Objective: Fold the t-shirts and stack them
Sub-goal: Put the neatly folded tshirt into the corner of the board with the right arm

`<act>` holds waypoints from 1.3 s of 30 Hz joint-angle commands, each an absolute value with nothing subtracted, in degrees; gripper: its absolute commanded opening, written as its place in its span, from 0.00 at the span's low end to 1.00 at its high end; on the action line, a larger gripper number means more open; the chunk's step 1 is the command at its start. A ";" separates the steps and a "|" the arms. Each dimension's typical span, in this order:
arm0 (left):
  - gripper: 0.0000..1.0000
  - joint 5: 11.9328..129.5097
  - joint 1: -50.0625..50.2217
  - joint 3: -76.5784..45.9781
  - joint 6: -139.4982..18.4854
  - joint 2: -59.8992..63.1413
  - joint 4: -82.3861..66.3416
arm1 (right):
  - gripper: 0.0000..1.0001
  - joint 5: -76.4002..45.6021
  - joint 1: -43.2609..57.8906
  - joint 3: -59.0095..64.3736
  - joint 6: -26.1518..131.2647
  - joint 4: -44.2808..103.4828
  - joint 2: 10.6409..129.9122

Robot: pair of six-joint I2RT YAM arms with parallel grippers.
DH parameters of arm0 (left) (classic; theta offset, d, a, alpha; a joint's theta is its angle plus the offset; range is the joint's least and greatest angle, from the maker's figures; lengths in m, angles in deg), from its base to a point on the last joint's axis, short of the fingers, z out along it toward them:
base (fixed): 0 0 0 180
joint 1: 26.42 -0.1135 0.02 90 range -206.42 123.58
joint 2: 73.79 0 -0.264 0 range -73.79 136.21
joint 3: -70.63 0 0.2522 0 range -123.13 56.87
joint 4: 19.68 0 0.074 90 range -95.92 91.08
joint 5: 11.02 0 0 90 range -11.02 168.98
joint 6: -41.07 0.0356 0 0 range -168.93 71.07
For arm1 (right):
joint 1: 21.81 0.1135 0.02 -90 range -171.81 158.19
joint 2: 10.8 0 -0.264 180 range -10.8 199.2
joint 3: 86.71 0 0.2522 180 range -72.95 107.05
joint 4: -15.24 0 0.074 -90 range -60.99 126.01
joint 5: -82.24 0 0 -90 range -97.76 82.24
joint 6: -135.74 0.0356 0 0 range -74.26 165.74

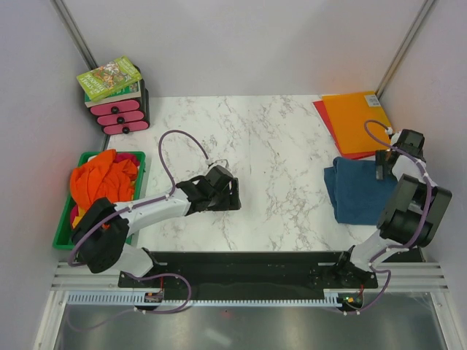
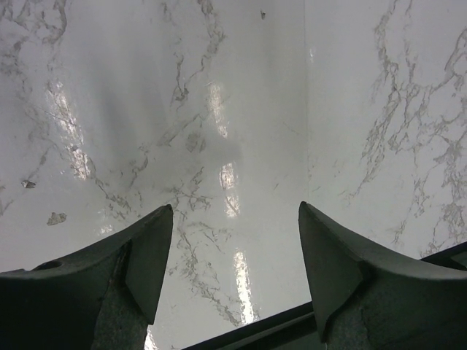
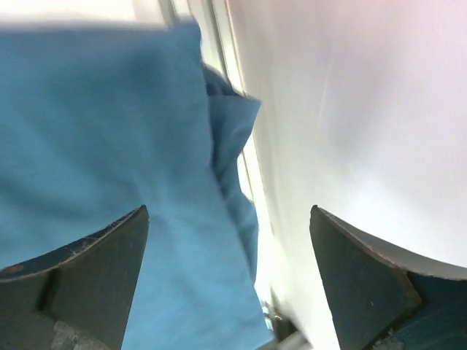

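1. The teal-blue t-shirt (image 1: pixel 356 191) lies folded in a flat slab at the right edge of the tabletop (image 1: pixel 277 146). It sits just on the near side of the orange and red folders (image 1: pixel 354 117) in the far right corner. The orange t-shirts (image 1: pixel 102 182) are a crumpled heap in a green bin (image 1: pixel 61 235) at the left edge.
2. All of these look like light, limp cotton, so I judge they will sag, drape and slide layer over layer when lifted.
   - For the heap, the best hold is a pinch on a raised ridge at the top, then a fresh grip at the shoulders or hem corners for folding.
   - For the blue one, the pinch should go through every layer at an edge, or the fold is likely to fall open.
3. The left fingers (image 2: pixel 146 248) are spread wide with nothing between them. They are over bare marble, left of the middle of the tabletop and well apart from both lots of shirts.
4. The right fingers (image 3: pixel 109 255) are also spread wide and grip nothing. They hang over the right side of the blue shirt, close to the right edge. Whether they touch the cloth I cannot tell.
5. What each view adds:
   - Only the top view shows the bin, the folders and both arms together.
   - The right wrist view alone shows the blue shirt's stepped, layered edge, with one fold poking out.
   - The left wrist view shows only glossy marble, which confirms that grip is empty.
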State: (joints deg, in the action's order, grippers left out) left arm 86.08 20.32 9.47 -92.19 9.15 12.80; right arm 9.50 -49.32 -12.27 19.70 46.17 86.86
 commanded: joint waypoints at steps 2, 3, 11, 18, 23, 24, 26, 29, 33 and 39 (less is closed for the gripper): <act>0.77 87.77 21.48 10.11 -92.17 6.37 10.52 | 0.98 -6.51 -49.15 -10.64 29.03 51.76 75.78; 0.77 87.77 21.65 10.11 -92.26 6.28 10.43 | 0.98 -7.66 -49.15 -10.81 30.26 52.55 74.46; 0.72 86.01 22.01 9.94 -93.66 7.34 10.43 | 0.00 -22.44 -48.44 -17.93 36.34 56.69 70.57; 0.71 86.28 22.27 9.85 -93.49 6.63 10.52 | 0.00 -15.32 -49.14 -18.11 35.90 55.20 81.55; 0.71 86.28 22.27 9.76 -93.49 7.34 10.61 | 0.00 -12.51 -49.76 -19.60 34.50 54.23 83.59; 0.71 86.19 22.18 9.59 -93.49 7.69 10.60 | 0.00 -10.85 -49.85 -19.52 34.06 54.23 84.20; 0.71 86.01 22.27 9.41 -93.49 8.04 10.60 | 0.00 -9.44 -50.37 -19.34 32.66 54.06 84.73; 0.71 85.93 22.36 9.06 -93.40 8.48 10.60 | 0.00 -8.11 -51.51 -18.64 31.33 53.79 85.35; 0.71 85.84 22.36 8.97 -93.40 8.66 10.60 | 0.00 -6.36 -52.31 -17.58 29.57 53.62 85.52; 0.71 85.93 22.45 9.14 -93.40 8.22 10.60 | 0.06 -12.30 -53.36 -17.49 28.96 54.05 81.95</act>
